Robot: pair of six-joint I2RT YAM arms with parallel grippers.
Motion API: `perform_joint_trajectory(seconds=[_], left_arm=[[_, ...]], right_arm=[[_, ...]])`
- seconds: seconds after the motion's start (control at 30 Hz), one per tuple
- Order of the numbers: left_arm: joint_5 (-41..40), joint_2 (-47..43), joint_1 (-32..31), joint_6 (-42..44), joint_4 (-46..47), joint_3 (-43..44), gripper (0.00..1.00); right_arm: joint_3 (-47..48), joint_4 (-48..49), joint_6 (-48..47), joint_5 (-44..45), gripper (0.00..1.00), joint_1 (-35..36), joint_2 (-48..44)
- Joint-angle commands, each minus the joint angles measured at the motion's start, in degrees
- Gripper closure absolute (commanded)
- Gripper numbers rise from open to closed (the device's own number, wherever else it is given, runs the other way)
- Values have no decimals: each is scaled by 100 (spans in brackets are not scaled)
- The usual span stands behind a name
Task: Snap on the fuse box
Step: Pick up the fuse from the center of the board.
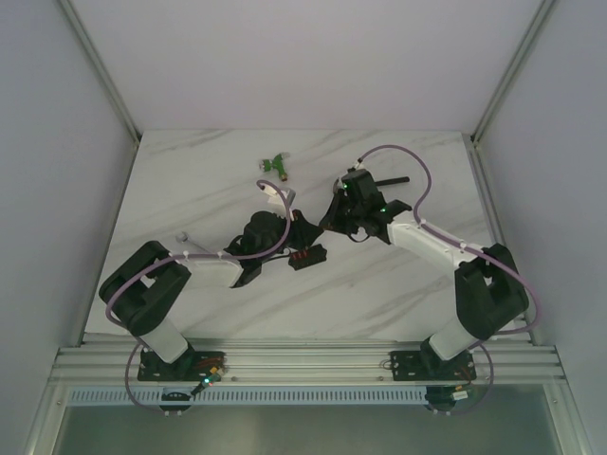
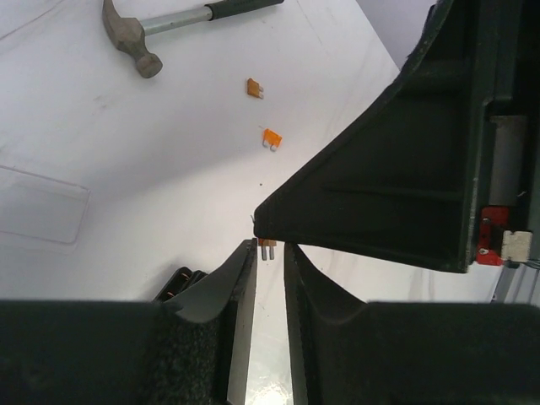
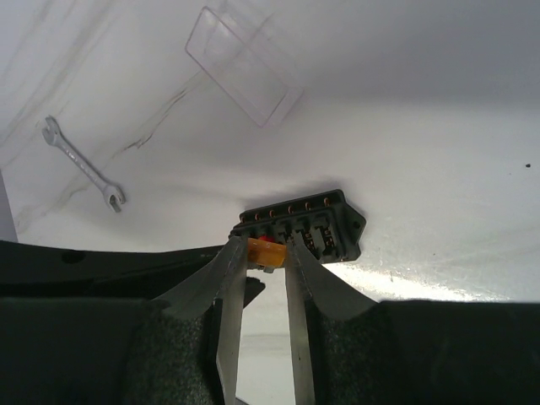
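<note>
The fuse box, a small black block with a row of slots, lies on the white table just beyond my right gripper, which is shut on an orange fuse. From above, the fuse box sits between the two arms, below both grippers. My left gripper has its jaws a narrow gap apart with nothing clamped. The prongs of the held fuse hang at its fingertips, under the right gripper's dark finger. A corner of the fuse box shows beside the left finger.
A clear plastic lid and a small wrench lie beyond the fuse box. A hammer and two loose orange fuses lie farther out. A green part sits toward the back.
</note>
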Motion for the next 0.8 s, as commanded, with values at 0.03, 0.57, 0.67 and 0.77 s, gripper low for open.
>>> perform_joint_trajectory(seconds=[0.03,0.57,0.67,0.77], left_arm=[[6,119,-23,-73,246,154,72],[236,-61,-23,116,416,27,97],[318,-158,-21,318,378,-23,99],[423,-293,-1,546,308,-91,100]], right_arm=[[-87,111,74,-130,75,54,-366],[-250,276,89,-171,74,80,-562],[-308,401,-66,-147,70,80,-708],[-360,501,-507,4,62,71,-1016]])
